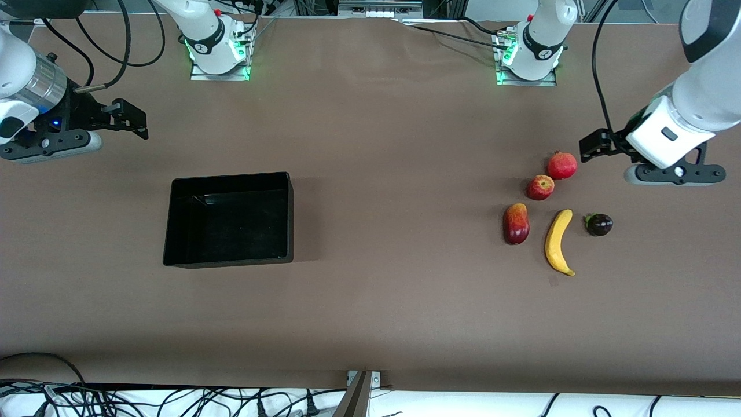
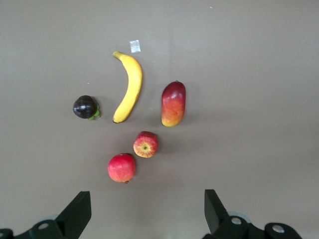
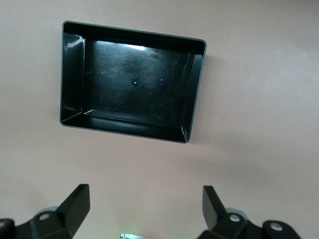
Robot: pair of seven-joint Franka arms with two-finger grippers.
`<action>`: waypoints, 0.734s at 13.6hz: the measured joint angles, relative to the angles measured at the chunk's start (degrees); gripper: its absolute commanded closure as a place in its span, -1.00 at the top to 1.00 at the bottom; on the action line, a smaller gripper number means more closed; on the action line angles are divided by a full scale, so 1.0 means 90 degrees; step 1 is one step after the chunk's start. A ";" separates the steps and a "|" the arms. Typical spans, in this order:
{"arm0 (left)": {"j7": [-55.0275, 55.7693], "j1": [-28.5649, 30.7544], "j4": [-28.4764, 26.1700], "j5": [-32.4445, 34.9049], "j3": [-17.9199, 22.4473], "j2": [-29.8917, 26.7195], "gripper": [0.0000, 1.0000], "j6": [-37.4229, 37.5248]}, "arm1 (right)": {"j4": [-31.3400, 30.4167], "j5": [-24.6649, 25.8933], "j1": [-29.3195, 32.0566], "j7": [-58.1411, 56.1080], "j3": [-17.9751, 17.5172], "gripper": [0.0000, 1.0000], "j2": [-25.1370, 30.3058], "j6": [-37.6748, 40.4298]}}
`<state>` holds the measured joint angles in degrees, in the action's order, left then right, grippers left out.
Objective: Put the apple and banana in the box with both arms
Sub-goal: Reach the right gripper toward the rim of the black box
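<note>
The apple (image 1: 539,187) is small, red with yellowish streaks, and lies toward the left arm's end of the table; it also shows in the left wrist view (image 2: 145,144). The yellow banana (image 1: 558,241) lies nearer the front camera than the apple and shows in the left wrist view (image 2: 128,87). The black box (image 1: 228,219) stands empty toward the right arm's end and shows in the right wrist view (image 3: 130,82). My left gripper (image 1: 596,145) is open and empty, up over the table beside the fruits. My right gripper (image 1: 128,119) is open and empty, up over the table near the box.
A red pomegranate (image 1: 562,165) lies beside the apple. A red-yellow mango (image 1: 516,223) and a dark purple mangosteen (image 1: 598,224) lie on either side of the banana. A small white tag (image 2: 134,46) lies by the banana's tip.
</note>
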<state>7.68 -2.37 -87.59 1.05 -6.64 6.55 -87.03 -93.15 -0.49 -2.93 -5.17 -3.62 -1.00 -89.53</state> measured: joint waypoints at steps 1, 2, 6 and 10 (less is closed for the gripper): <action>0.0003 -0.0001 0.0013 0.0000 -0.0058 -0.0007 1.00 0.0044 | 0.0000 0.0000 0.0009 0.0000 -0.0002 1.00 0.0000 0.0000; 0.0003 0.0000 0.0016 0.0000 -0.0098 -0.0010 1.00 0.0081 | 0.0001 0.0002 0.0025 0.0000 -0.0004 1.00 0.0000 0.0000; 0.0003 -0.0001 0.0016 0.0000 -0.0170 -0.0005 1.00 0.0148 | 0.0012 0.0027 0.0075 -0.0002 -0.0003 1.00 0.0000 0.0000; 0.0002 0.0000 0.0041 0.0000 -0.0171 -0.0014 1.00 0.0427 | -0.0132 0.0041 0.0078 0.0005 -0.0003 1.00 -0.0107 -0.0064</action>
<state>7.70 -2.37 -87.22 1.05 -8.18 6.43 -83.19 -94.34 -0.12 -2.23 -5.12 -3.65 -1.97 -90.11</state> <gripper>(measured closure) 0.000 0.000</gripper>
